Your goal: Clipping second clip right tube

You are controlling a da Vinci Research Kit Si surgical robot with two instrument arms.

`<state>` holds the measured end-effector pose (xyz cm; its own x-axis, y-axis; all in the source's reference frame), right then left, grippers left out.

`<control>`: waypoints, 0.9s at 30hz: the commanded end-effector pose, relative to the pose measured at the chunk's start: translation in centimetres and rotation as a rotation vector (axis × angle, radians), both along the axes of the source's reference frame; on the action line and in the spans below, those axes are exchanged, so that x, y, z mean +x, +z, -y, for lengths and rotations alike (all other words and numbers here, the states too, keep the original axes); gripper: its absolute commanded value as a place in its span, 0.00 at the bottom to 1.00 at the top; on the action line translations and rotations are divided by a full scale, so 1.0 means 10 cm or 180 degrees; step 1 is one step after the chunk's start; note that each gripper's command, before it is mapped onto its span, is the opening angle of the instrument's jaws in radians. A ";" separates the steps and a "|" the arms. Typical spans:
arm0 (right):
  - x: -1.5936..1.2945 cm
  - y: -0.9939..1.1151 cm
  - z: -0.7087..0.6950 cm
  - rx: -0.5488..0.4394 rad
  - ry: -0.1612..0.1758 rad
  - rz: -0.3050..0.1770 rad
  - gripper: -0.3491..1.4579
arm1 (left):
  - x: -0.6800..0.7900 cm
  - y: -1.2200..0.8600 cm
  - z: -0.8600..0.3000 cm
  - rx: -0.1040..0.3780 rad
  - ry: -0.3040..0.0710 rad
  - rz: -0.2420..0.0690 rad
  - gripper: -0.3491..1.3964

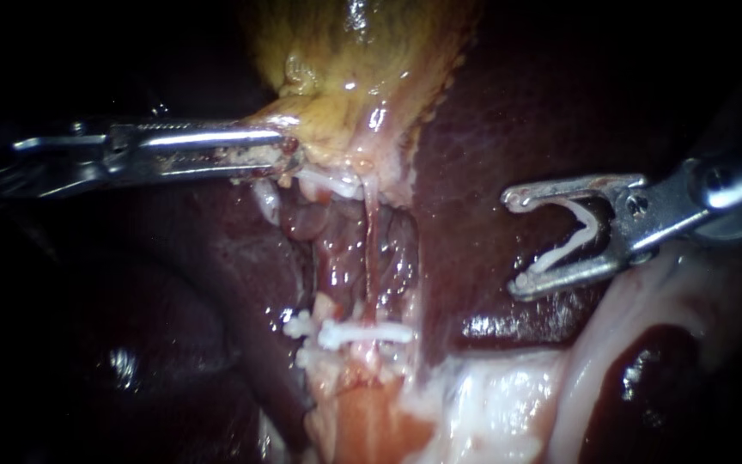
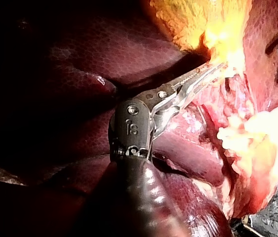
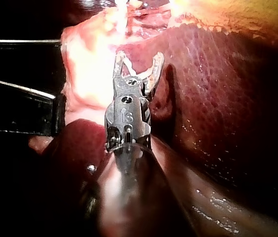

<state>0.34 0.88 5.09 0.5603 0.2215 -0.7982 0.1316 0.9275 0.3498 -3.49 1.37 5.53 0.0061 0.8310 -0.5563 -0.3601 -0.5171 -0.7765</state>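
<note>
1. Right instrument [image 1: 515,243], in from 3 o'clock: jaws spread wide, with the loaded clip [image 1: 560,255] seated between them and touching both. Nothing else is held. It hangs over the liver [image 1: 491,129], well apart from the target.
2. Right tube [image 1: 372,258]: a thin pale-pink strand near centre, running 12 to 6; I take it as the task's tube. The placed clip [image 1: 367,333] sits across its 6 o'clock end.
3. Left instrument [image 1: 289,148], in from 9 o'clock: jaws closed on the gallbladder [image 1: 362,77] at its narrow lower end, apparently tensioning the strand.
4. Risk: the lower jaw drags on the liver while crossing. The surface is soft and wet and would likely tear.
5. Risk: the clip bites only part of the tube, or takes in the ragged tissue just at its 9 o'clock side. The strand is slim and slick.
6. Risk: the clip lands against the placed clip. It needs a clear gap toward 12 o'clock.
7. Risk: the left grip slips, the strand slackens and the aim is lost.
8. Materials:
   - Loaded clip: white, stiff-looking, V-shaped.
   - Jaws: bare metal, ribbed on the left instrument.
   - Liver: dark maroon, glossy.
   - Gallbladder: yellow-green, wrinkled.
   - White tissue [image 1: 491,404] at 5 o'clock: lumpy, shiny.
</note>
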 end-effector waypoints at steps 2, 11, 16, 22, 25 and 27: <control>0.000 0.000 0.000 0.0001 0.0002 0.0002 0.47 | 0.001 -0.001 -0.001 0.0002 0.0002 0.0002 0.00; 0.000 0.001 -0.001 0.0001 0.0002 0.0002 0.47 | 0.036 -0.038 -0.020 0.0056 -0.0032 0.0046 0.00; 0.000 0.000 -0.001 0.0001 0.0003 0.0002 0.47 | 0.050 -0.056 -0.021 0.0079 -0.0087 0.0071 0.00; 0.001 0.000 -0.001 0.0001 -0.0001 0.0011 0.47 | 0.051 -0.058 -0.021 0.0063 -0.0081 0.0067 0.00; 0.009 -0.001 -0.002 0.0036 0.0010 -0.0057 0.47 | 0.051 -0.058 -0.021 0.0063 -0.0082 0.0066 0.00; 0.019 -0.001 0.000 0.0085 0.0023 -0.0133 0.47 | 0.050 -0.058 -0.021 0.0062 -0.0083 0.0066 0.00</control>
